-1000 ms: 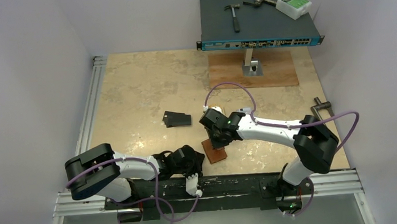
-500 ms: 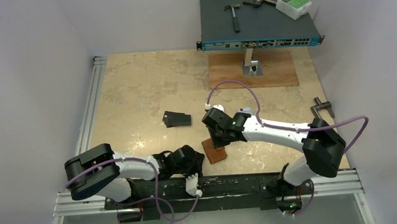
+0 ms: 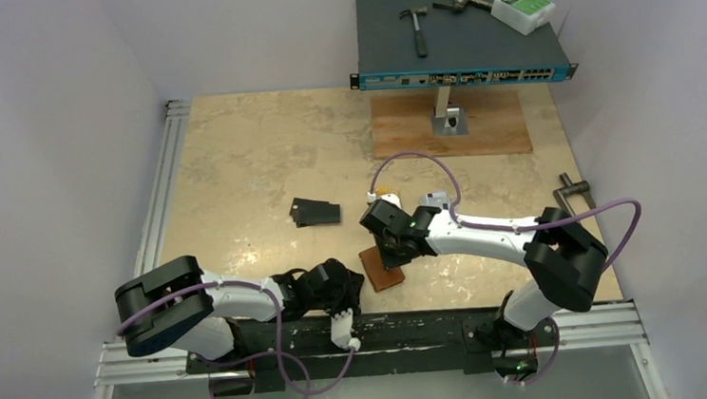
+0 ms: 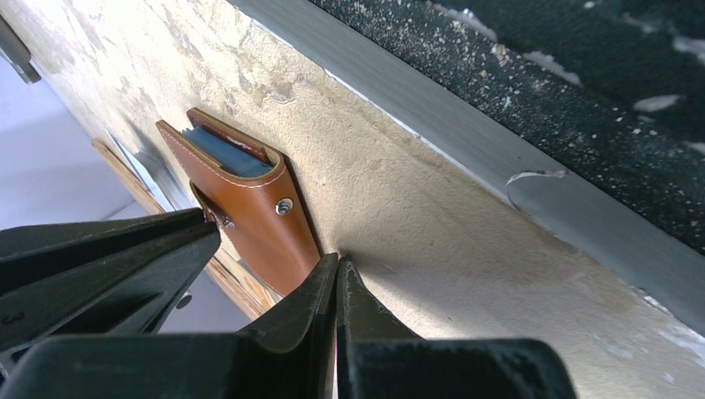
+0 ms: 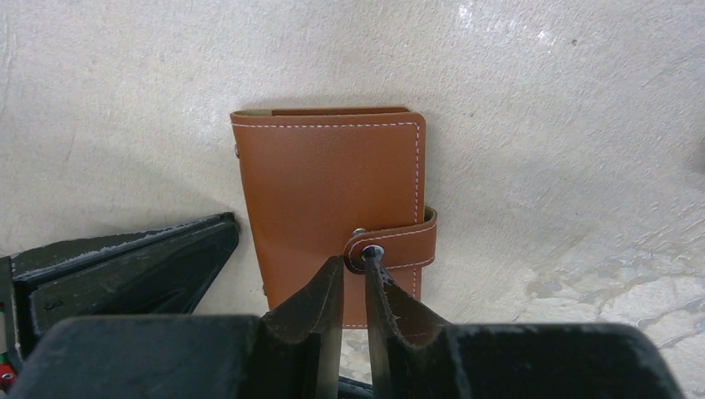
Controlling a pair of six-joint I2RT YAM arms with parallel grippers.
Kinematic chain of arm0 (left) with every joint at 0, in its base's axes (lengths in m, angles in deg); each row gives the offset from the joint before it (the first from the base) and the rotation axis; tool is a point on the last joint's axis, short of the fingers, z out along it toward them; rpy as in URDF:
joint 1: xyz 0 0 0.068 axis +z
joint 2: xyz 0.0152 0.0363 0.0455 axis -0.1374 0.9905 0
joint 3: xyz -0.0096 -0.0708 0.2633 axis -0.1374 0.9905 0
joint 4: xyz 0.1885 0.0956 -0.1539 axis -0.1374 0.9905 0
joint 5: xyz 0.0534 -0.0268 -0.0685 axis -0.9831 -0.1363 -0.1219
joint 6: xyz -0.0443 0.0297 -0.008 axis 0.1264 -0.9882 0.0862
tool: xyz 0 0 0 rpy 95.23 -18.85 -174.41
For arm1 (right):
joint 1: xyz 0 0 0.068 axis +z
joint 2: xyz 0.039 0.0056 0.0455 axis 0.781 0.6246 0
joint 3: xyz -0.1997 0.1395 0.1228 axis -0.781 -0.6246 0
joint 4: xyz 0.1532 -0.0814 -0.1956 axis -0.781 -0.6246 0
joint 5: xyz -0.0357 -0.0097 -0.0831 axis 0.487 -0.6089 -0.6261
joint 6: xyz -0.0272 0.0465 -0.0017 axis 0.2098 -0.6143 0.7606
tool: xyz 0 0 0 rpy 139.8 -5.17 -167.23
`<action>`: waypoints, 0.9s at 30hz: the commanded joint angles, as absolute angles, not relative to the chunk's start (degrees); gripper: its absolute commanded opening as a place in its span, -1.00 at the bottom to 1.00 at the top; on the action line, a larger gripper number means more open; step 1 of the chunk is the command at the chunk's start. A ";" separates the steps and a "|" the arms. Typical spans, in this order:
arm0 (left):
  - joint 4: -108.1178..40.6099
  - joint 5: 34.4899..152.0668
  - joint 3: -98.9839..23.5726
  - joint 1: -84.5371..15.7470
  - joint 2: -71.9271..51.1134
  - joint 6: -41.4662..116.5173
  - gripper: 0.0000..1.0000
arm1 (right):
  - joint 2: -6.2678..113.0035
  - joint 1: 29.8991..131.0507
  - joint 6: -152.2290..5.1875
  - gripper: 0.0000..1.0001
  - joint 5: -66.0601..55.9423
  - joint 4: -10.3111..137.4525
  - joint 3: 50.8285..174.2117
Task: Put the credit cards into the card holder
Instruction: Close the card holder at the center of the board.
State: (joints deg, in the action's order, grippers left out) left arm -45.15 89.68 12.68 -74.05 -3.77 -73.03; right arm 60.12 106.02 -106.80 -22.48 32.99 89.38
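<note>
Over the whole scene from above, the card holder [image 3: 382, 272] lies closed on the marble-patterned surface [image 3: 232, 161] close to its near edge, between the two arms. The right hand [image 3: 393, 252] hangs directly over the holder's far end, and its fingertips are hidden under its own wrist. The left hand [image 3: 347, 291] lies low just left of the holder, too dark and small in this view to read. A few black credit cards [image 3: 316, 211] lie overlapped well apart from the holder, farther back and to the left; how many cannot be counted. At the back, a network switch [image 3: 465, 74] on a stand carries a hammer [image 3: 415, 29] and a white box [image 3: 522, 8]. Seen by the left wrist camera, the left hand [image 4: 337, 263] has its fingers pressed together with nothing between them, its tips just short of the card holder [image 4: 249, 208], whose open edge shows a light blue lining [image 4: 224, 150]. The holder's lower end is cut off behind the fingers, and a grey metal rail [image 4: 465, 108] crosses the corner. Seen by the right wrist camera, the card holder [image 5: 332, 183] lies flat with its snap tab [image 5: 401, 239] wrapped around the right edge. The right hand [image 5: 352, 261] shows only a narrow slit between its fingers, with the tips at the tab's rounded end; whether they pinch the tab or merely touch it cannot be told, since the tips cover that spot.
</note>
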 commanded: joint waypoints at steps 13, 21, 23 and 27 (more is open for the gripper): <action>-40.75 89.94 12.01 -74.34 -4.15 -71.13 -1.00 | 63.12 105.77 -107.40 -0.85 -25.21 35.28 89.53; -40.36 90.36 11.77 -74.34 -4.00 -71.29 -1.00 | 66.51 105.83 -105.56 -1.00 -22.75 35.84 91.17; -40.37 90.42 11.63 -74.34 -3.95 -71.41 -1.00 | 67.41 105.82 -105.39 -1.00 -22.04 36.10 91.28; -39.96 90.55 11.55 -74.34 -3.95 -71.57 -1.00 | 68.62 105.83 -104.85 -1.00 -20.83 36.44 91.42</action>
